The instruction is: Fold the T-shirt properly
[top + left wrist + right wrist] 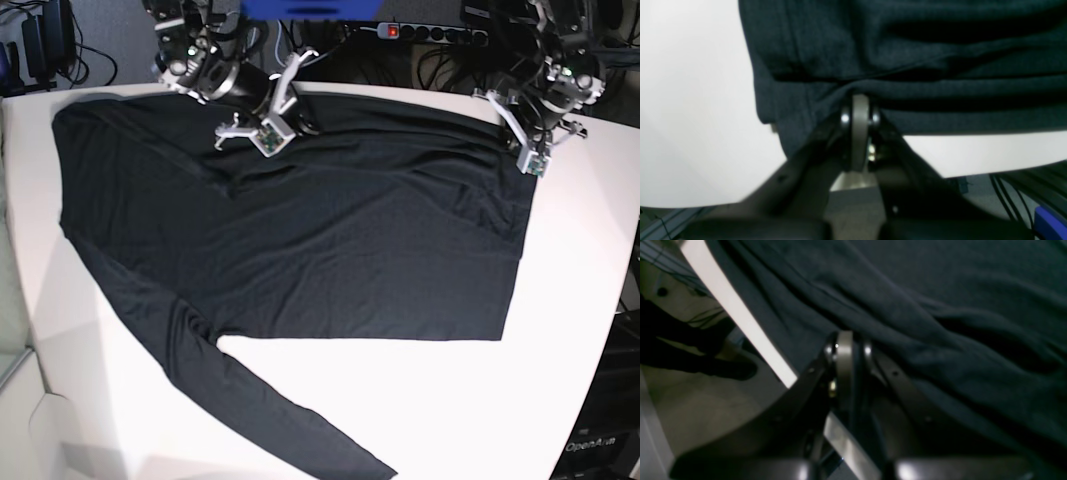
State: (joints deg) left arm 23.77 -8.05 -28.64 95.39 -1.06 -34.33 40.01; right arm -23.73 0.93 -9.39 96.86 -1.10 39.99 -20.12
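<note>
The black long-sleeved T-shirt [330, 240] lies spread over the white table [430, 400], one sleeve [290, 420] trailing toward the front edge. My left gripper [532, 160] sits at the shirt's far right corner. In the left wrist view its jaws [858, 100] are pressed together on the hem of the T-shirt [907, 50]. My right gripper [263, 135] holds up the shirt's far edge, left of centre. Seen from the right wrist, that gripper [848, 338] is shut with a fold of the T-shirt [940, 306] pinched in it, close to the table's edge [736, 313].
Behind the table's far edge lie a power strip [430, 32] and loose cables [70, 60]. A blue object [310, 8] sits at the top. Bare white table shows along the right side [580, 260] and the front.
</note>
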